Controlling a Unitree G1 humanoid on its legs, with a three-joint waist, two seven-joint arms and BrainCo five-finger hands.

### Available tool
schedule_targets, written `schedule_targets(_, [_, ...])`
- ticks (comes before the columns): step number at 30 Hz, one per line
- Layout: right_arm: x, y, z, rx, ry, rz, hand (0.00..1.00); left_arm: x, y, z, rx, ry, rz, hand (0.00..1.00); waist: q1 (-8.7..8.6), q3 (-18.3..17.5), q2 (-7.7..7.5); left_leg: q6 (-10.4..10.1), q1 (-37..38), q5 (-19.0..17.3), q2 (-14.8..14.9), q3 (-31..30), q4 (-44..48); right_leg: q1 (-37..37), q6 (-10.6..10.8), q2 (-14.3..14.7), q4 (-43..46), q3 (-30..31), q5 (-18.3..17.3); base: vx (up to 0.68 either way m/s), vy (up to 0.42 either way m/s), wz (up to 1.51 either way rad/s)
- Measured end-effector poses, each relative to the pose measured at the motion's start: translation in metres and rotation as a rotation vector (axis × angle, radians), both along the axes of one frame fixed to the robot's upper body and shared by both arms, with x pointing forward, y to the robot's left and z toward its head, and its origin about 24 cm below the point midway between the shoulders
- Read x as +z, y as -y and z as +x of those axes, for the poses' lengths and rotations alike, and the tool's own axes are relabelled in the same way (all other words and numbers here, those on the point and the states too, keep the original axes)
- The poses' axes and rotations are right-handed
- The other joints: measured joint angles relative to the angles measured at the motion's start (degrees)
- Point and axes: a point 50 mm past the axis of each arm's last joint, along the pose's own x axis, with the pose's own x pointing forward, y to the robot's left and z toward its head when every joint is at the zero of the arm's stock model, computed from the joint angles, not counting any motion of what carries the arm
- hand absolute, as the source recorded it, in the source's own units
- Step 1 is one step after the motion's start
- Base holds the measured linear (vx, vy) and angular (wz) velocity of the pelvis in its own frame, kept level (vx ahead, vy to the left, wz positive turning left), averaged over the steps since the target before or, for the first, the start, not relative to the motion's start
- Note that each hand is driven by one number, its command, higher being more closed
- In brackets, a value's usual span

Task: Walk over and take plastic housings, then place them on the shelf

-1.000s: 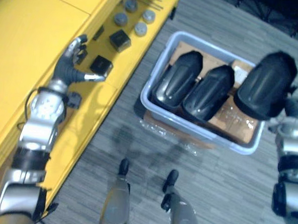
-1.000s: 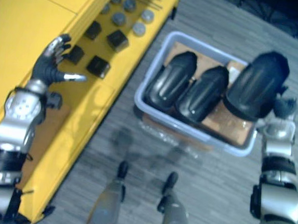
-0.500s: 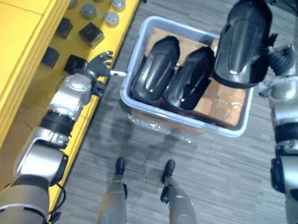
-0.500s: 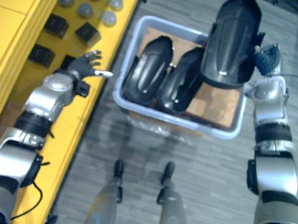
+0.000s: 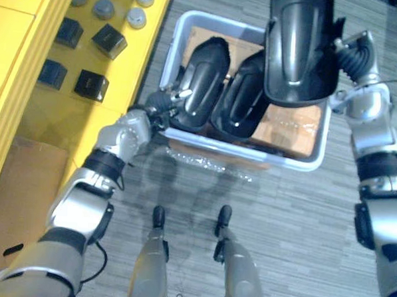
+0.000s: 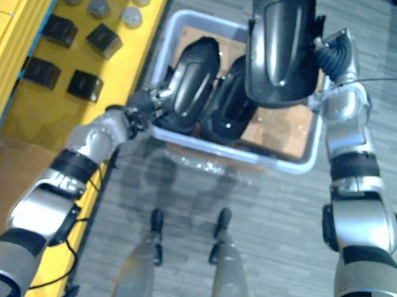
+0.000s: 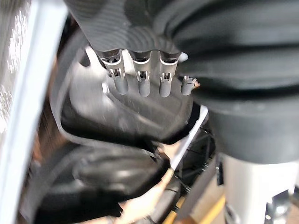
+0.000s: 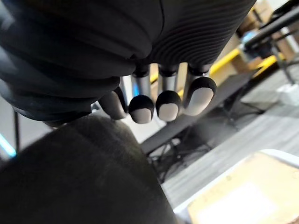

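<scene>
A pale blue bin (image 5: pixel 297 166) stands on the floor with two glossy black plastic housings lying side by side in it, one on the left (image 5: pixel 206 72) and one in the middle (image 5: pixel 237 100). My right hand (image 5: pixel 355 58) holds a third black housing (image 5: pixel 296 47) up above the bin's right half, fingers (image 8: pixel 159 103) curled round its edge (image 8: pixel 79 172). My left hand (image 5: pixel 162 105) is at the bin's left rim, its fingers (image 7: pixel 140 79) stretched out over the left housing (image 7: pixel 131 116).
A yellow shelf (image 5: pixel 27 113) runs along the left, with black boxes (image 5: pixel 90 84) and grey round caps (image 5: pixel 135 17) on it and a brown cardboard sheet (image 5: pixel 17 185) lower down. Cardboard (image 5: pixel 290 123) lines the bin's bottom. Grey plank floor surrounds the bin.
My left hand has swung from the yellow shelf to the bin's left rim and over the left housing. My right hand has raised its housing higher. The camera has shifted too.
</scene>
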Motion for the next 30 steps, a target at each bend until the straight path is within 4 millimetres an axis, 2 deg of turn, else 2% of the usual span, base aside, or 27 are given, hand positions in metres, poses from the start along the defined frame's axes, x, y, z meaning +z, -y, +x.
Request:
schedule_targets(10, [-0.005, -0.034, 0.004, 0.096, 0.005, -0.106, 1.0, -0.001, 0.035, -0.004, -0.089, -0.03, -0.283, 0.0, -0.2, 0.0, 0.01, 0.1, 0.2, -0.1, 0.0, 0.1, 1.2, 0.2, 0.0, -0.1, 1.1, 0.4, 0.0, -0.03, 0.001, 0.0])
schedule_targets(17, [-0.016, -0.046, 0.007, 0.127, -0.024, -0.139, 1.0, -0.003, 0.05, -0.007, -0.113, -0.059, -0.415, 0.0, -0.32, 0.0, 0.02, 0.1, 0.1, -0.1, 0.2, 0.2, 1.2, 0.1, 0.0, 0.0, 1.1, 0.5, 0.0, -0.01, 0.0, 0.0])
schedule_targets(22, [-0.021, -0.055, 0.008, 0.156, -0.038, -0.174, 1.0, -0.005, 0.062, -0.01, -0.129, -0.076, -0.438, 0.0, -0.32, 0.0, 0.04, 0.1, 0.0, -0.1, 0.1, 0.3, 1.1, -0.2, 0.0, 0.0, 1.1, 0.6, 0.0, 0.02, 0.001, 0.0])
schedule_targets(30, [-0.025, -0.071, 0.007, 0.242, -0.03, -0.22, 1.0, -0.008, 0.076, -0.013, -0.157, -0.078, -0.43, 0.0, -0.23, 0.6, 1.03, 0.2, -0.4, -0.5, 0.1, 0.3, 1.9, -0.2, -0.1, 0.0, 1.2, 0.7, -0.1, 0.0, 0.0, 0.0])
